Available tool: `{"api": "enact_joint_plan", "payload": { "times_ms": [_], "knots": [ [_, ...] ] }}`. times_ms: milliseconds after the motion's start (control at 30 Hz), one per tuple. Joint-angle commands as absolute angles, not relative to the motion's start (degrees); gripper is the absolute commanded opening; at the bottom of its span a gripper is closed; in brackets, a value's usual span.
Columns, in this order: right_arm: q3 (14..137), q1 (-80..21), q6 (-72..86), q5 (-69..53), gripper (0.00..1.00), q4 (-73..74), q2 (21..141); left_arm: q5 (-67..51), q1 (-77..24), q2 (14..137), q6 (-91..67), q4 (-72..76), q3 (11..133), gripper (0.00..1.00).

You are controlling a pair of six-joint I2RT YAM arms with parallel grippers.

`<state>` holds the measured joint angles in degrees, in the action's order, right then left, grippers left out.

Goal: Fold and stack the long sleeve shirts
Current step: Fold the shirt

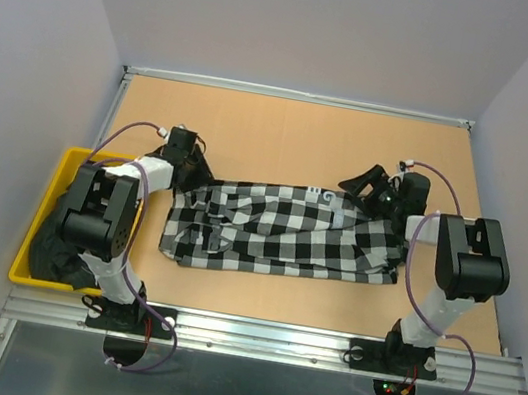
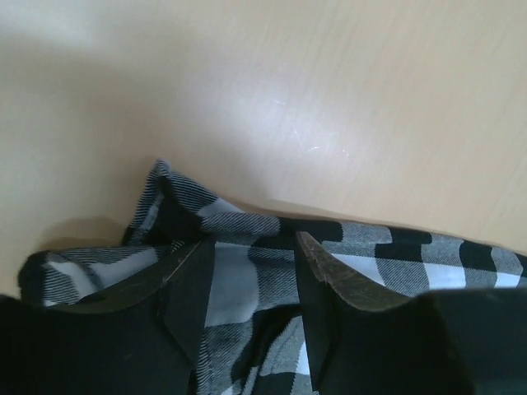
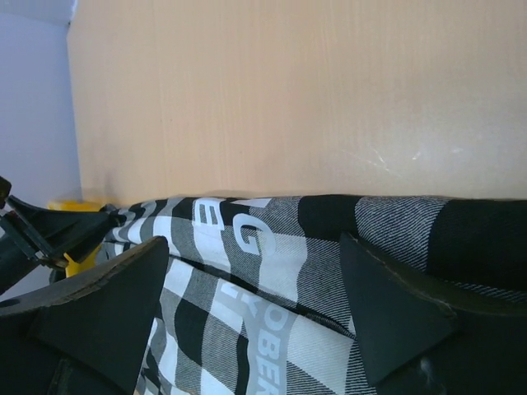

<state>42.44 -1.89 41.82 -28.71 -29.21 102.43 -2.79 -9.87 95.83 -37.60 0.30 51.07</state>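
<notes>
My L pincer sits half-open, R pincer wide; both straddle check shirt far edge, prob. to pinch & fold.

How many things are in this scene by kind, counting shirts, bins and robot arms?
Shirts: 2, the check shirt and the black shirt in the yellow bin
Bins: 1, yellow
Robot arms: 2, the left arm and the right arm
Total: 5

One shirt lies mid-table between left gripper and right gripper; another shirt sits in the bin, far left.
</notes>
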Motion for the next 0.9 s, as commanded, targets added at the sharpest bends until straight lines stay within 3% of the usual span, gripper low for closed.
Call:
{"api": "enact_joint_plan", "payload": {
  "times_ms": [0,133,367,500,667,867],
  "knots": [
    [40.95,1.23,36.83,-25.05,0.9,-26.55,99.5,-0.62,-8.26,92.47,-37.88,-2.72,49.39,0.55],
    [46.74,1.23,31.3,-22.42,0.9,-15.31,95.37,-0.7,-8.17,88.61,-36.13,-4.83,50.45,0.57],
    [48.34,1.06,29.53,-16.01,0.9,-0.19,82.64,-2.99,-9.75,79.55,-27.17,-6.68,52.47,0.71],
    [46.85,0.53,28.66,-8.56,0.84,15.94,75.25,-2.64,-14.4,77.26,-19.45,-9.22,54.58,0.75],
    [45.27,-1.22,29.53,-0.18,0.76,30.83,67.6,-0.53,-20.2,78.74,-16.18,-9.84,56.42,0.75],
    [38.69,-1.85,34.54,-1.49,0.69,39.98,58.81,-0.53,-24.96,85.68,-16.7,-9.76,59.84,0.75]
  ]
}}
